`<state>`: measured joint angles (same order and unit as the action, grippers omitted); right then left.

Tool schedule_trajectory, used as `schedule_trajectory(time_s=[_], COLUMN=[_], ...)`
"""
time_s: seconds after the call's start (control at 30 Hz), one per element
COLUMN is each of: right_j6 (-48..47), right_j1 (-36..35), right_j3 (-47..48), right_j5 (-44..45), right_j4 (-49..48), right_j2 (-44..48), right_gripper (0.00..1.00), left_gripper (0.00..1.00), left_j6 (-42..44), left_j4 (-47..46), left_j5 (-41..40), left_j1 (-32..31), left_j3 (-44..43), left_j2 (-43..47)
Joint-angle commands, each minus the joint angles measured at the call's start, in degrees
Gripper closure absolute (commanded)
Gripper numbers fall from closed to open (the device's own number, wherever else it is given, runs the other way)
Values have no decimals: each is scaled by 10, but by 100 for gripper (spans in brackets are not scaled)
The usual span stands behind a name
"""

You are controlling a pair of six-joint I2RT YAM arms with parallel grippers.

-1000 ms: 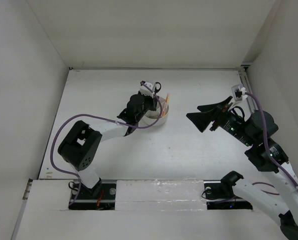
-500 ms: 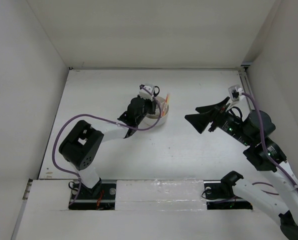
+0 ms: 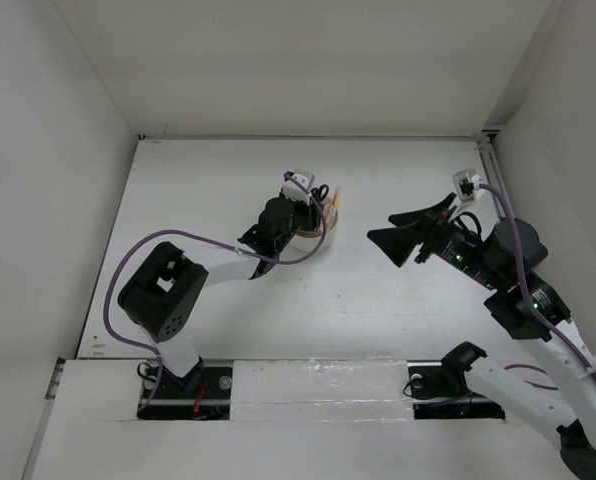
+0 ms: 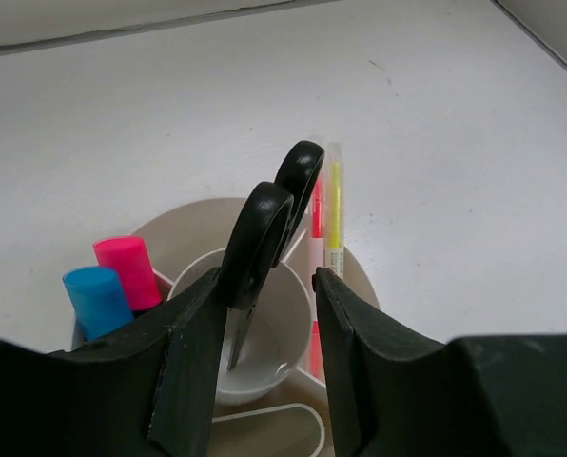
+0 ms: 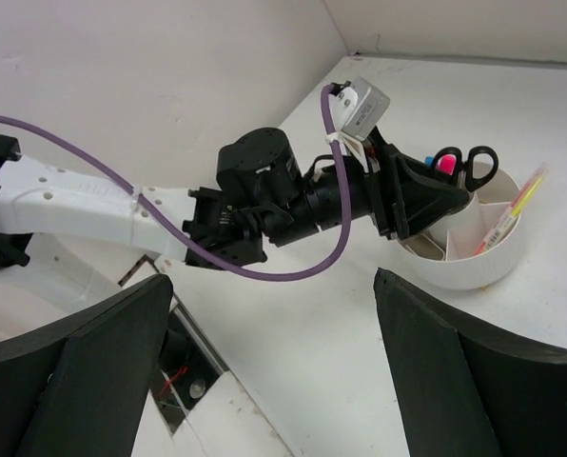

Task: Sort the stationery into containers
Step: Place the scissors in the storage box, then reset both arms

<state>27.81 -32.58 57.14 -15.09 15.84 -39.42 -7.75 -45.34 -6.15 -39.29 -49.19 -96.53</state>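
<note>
Scissors (image 4: pixel 255 238) stand blades-down in the round middle cup of the white tub (image 5: pixel 469 271) with their black handles up. That cup probably keeps them upright and off the dividers. The pink highlighter (image 4: pixel 129 271) and blue highlighter (image 4: pixel 95 300) share one outer compartment. The yellow marker (image 4: pixel 334 205) and red marker (image 4: pixel 317 205) lean in another on the opposite side, so like sits with like. The left gripper (image 4: pixel 267 281) straddles the handles with its jaws parted a little and a gap showing on one side, which looks like a release rather than a firm hold. The right gripper (image 3: pixel 383 227) hangs spread wide and empty, well off to the right above the table (image 3: pixel 378 300), probably to stay clear of the tub.
</note>
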Motion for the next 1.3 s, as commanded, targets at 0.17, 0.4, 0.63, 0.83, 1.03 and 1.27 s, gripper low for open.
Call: schedule_trajectory(time_s=[0.17, 0.4, 0.63, 0.83, 1.03, 1.27], right_j6=[-8, -3, -15, -28, -45, -51], right_j1=[3, 3, 3, 3, 3, 3], right_j3=[6, 6, 6, 39, 93, 167], right_j5=[-14, -20, 2, 66, 137, 242], right_j4=[-41, -52, -35, 30, 117, 251], right_j2=[-9, -21, -21, -1, 22, 55], right_gripper=[7, 7, 0, 0, 0, 0], left_gripper=[51, 22, 0, 0, 0, 0], left_j6=[-21, -32, -97, -227, -315, -321], left_j4=[-4, 45, 215, 420, 671, 847], left_j5=[-1, -25, -82, -190, -261, -345], left_j1=[-4, -4, -4, -4, -4, -4], left_j3=[17, 23, -18, -91, -156, -204], left_j2=[120, 202, 288, 376, 427, 520])
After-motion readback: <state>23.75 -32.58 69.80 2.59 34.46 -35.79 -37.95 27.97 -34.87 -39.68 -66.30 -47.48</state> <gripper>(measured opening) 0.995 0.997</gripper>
